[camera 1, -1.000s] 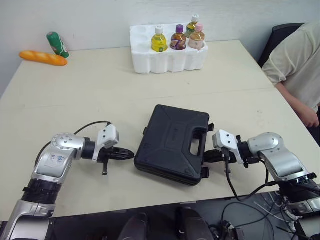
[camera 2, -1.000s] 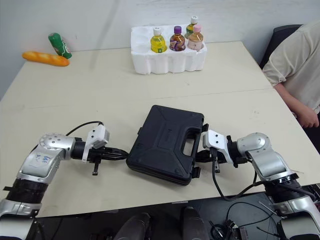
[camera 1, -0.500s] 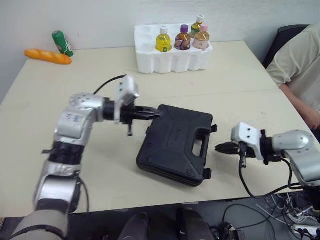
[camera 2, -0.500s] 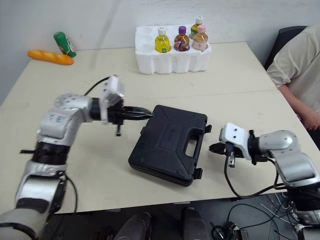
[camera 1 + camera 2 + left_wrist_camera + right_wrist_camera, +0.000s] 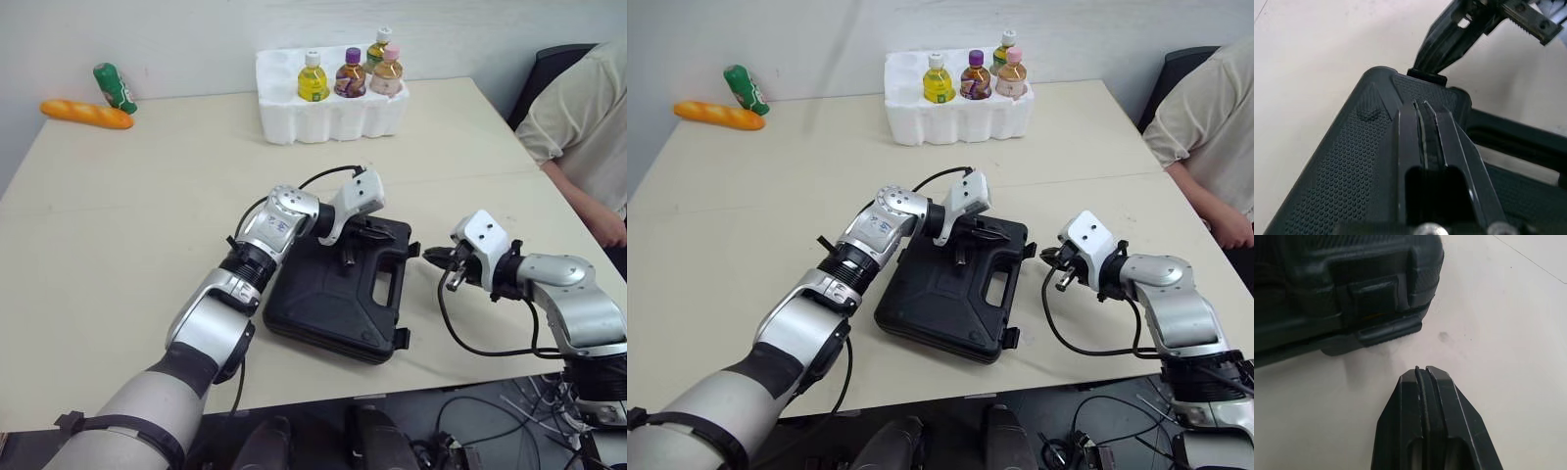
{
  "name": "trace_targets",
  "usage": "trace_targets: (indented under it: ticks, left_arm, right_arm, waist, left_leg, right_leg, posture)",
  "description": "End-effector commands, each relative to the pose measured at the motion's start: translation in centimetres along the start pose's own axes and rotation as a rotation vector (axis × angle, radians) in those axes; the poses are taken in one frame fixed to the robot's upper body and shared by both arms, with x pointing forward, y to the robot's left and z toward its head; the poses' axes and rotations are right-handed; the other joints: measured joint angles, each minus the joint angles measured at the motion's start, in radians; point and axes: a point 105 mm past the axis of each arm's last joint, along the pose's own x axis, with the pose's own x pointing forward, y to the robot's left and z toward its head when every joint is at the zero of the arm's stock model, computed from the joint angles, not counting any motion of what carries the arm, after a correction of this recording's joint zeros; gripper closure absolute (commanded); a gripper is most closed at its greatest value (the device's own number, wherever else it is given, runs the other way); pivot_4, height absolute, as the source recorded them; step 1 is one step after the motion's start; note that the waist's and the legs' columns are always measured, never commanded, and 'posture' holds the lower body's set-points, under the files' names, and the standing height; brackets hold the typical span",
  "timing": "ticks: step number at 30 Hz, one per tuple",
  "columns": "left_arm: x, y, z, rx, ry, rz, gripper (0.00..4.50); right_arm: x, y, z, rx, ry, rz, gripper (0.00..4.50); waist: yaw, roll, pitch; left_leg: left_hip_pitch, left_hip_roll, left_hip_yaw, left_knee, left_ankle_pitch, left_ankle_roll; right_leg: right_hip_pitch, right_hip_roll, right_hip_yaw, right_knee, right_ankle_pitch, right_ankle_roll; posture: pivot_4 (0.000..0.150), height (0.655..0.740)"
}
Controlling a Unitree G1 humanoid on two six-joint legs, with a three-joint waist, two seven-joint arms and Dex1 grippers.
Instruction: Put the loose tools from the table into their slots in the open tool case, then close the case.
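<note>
The black tool case [image 5: 338, 294] lies shut on the table, handle toward my right. My left gripper [image 5: 380, 235] is shut and empty, reaching over the lid near its far right corner. In the left wrist view the closed fingertips [image 5: 1425, 122] hover just above the dotted lid [image 5: 1352, 161]. My right gripper [image 5: 433, 258] is shut and empty, a short way off the case's right edge and pointing at it. The right wrist view shows its fingertips [image 5: 1420, 377] on the table side of a side latch [image 5: 1374, 298], with a gap between.
A white foam tray [image 5: 333, 113] with several bottles stands at the back. A bread loaf [image 5: 86, 114] and a green bottle [image 5: 115, 87] lie far left. A person [image 5: 578, 127] sits at the right edge. Cables [image 5: 470, 348] trail by the front right.
My left arm swung from the case's left side up and across onto the lid's far right part. My right gripper backed away from the case's right edge.
</note>
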Motion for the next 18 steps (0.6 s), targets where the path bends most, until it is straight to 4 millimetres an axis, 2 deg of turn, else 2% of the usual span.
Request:
trace_targets:
  ticks: [1,3,5,12,18]
  left_arm:
    - [0.5,-1.9,-5.3,0.119,0.265,-0.093,4.47]
    - [0.4,-2.1,-6.7,0.173,0.322,-0.099,4.47]
    - [0.6,-2.2,-7.1,0.185,0.33,-0.09,4.47]
    - [1.4,-1.7,-7.1,0.135,0.312,-0.027,4.47]
    - [1.8,-1.9,-7.1,0.111,0.296,-0.03,4.47]
  right_arm:
    - [-0.1,0.1,1.5,-0.025,-0.048,-0.02,4.5]
    - [0.0,0.3,1.6,-0.022,-0.056,-0.017,4.5]
    - [0.0,0.4,1.8,-0.019,-0.064,-0.012,4.5]
    - [0.3,1.3,3.5,-0.015,-0.113,0.031,4.5]
    - [0.8,2.1,4.1,-0.01,-0.131,0.069,4.5]
  waist:
    - [0.0,0.0,-0.001]
    - [0.001,0.0,-0.005]
    - [0.002,-0.002,-0.008]
    - [0.001,-0.003,-0.013]
    - [-0.004,-0.005,-0.015]
  left_leg:
    - [0.001,0.0,0.0,0.0,0.0,0.0]
    - [0.002,0.0,0.0,0.0,0.0,0.0]
    - [0.003,0.0,0.0,0.0,0.0,0.0]
    - [0.017,0.0,-0.007,-0.002,-0.002,0.002]
    - [0.018,0.001,-0.007,-0.002,-0.002,0.002]
  right_leg:
    - [0.001,0.0,0.0,0.0,0.0,0.0]
    - [0.002,0.0,0.001,0.0,0.0,0.0]
    - [0.003,0.0,0.001,-0.001,0.0,0.0]
    - [0.023,0.0,0.001,-0.007,0.0,0.0]
    - [0.023,0.001,0.002,-0.007,0.0,0.0]
  posture:
    - [0.15,0.7374]
    - [0.15,0.7374]
    - [0.15,0.7374]
    - [0.15,0.7374]
    - [0.15,0.7374]
